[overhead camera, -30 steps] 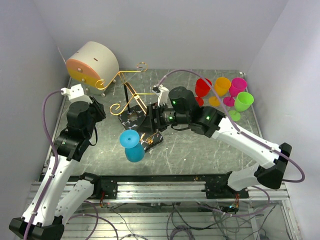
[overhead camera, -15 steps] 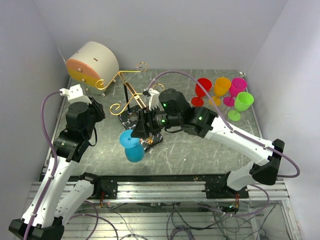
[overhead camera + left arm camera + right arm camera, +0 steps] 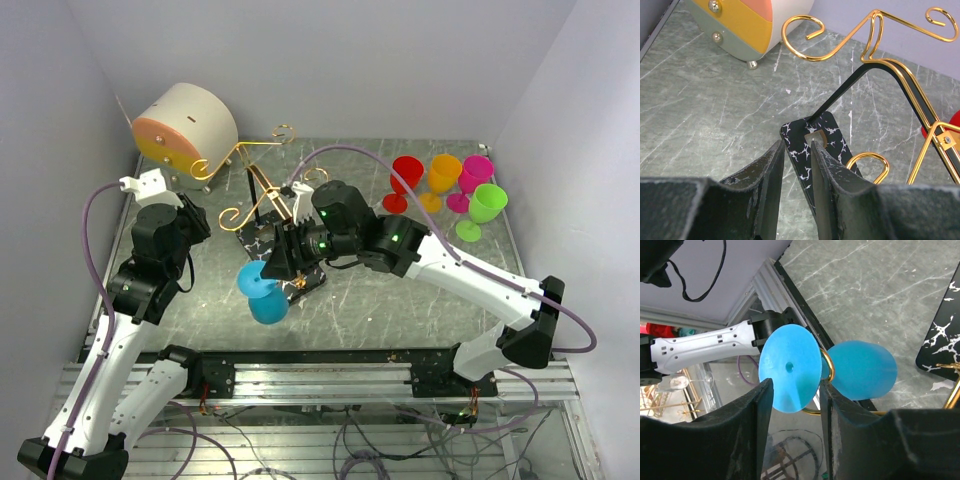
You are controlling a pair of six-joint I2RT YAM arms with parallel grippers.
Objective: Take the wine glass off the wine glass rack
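The blue wine glass [image 3: 263, 293] hangs upside down near the table's front, its stem in a gold loop [image 3: 827, 361] of the wine glass rack [image 3: 262, 180]. In the right wrist view its round foot [image 3: 790, 365] faces me and its bowl [image 3: 862, 371] lies behind. My right gripper [image 3: 795, 385] [image 3: 276, 264] is open, one finger on each side of the foot. My left gripper [image 3: 797, 145] [image 3: 200, 222] hangs by the rack's black veined base [image 3: 832, 142]. Its fingers stand a narrow gap apart, with a corner of the base and bare table showing between them.
A beige drum with an orange face [image 3: 185, 125] stands at the back left beside the rack's scrolls. Red [image 3: 405, 175], orange [image 3: 444, 172], pink [image 3: 476, 172] and green [image 3: 487, 203] glasses stand at the back right. The metal rail [image 3: 330, 375] runs just in front of the blue glass.
My right arm has swung left and down to the blue glass, bringing its jaws around the foot and narrowing them a little. The left arm has not moved.
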